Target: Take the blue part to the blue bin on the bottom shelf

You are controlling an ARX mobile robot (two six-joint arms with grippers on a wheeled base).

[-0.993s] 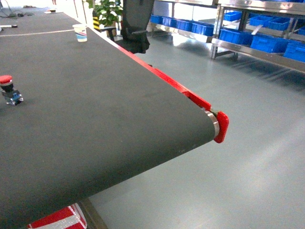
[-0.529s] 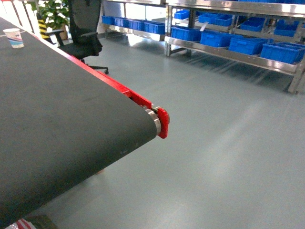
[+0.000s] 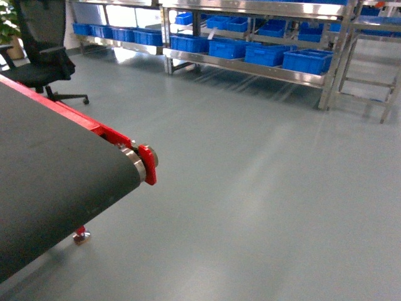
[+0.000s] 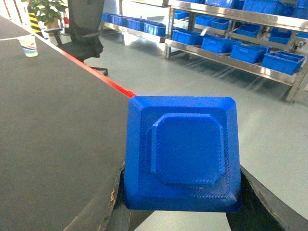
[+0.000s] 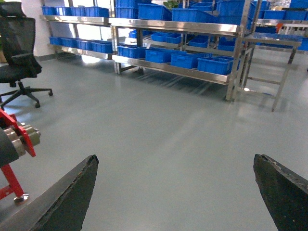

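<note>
The blue part [image 4: 183, 154], a square block with a raised octagonal face, fills the left wrist view, and my left gripper [image 4: 183, 195] is shut on it, a dark finger at each lower side. It hangs over the edge of the black conveyor belt [image 4: 53, 125]. My right gripper [image 5: 175, 161] is open, with only grey floor between its fingers. Across the floor stands the steel rack; its bottom shelf [image 3: 250, 68] carries a row of blue bins [image 3: 307, 61]. The bottom shelf [image 5: 168, 68] and blue bins [image 5: 183, 58] also show in the right wrist view. Neither gripper appears in the head view.
The black belt [image 3: 50, 169] with its red end cap [image 3: 148, 165] takes up the left of the head view. A black office chair [image 3: 37, 59] stands behind it. A small steel table [image 3: 369, 63] is right of the rack. A paper cup [image 4: 29, 45] sits on the belt.
The head view has swung right: the belt slid to the left edge, the cup and red-topped item left view, and the rack with blue bins now stands ahead.
</note>
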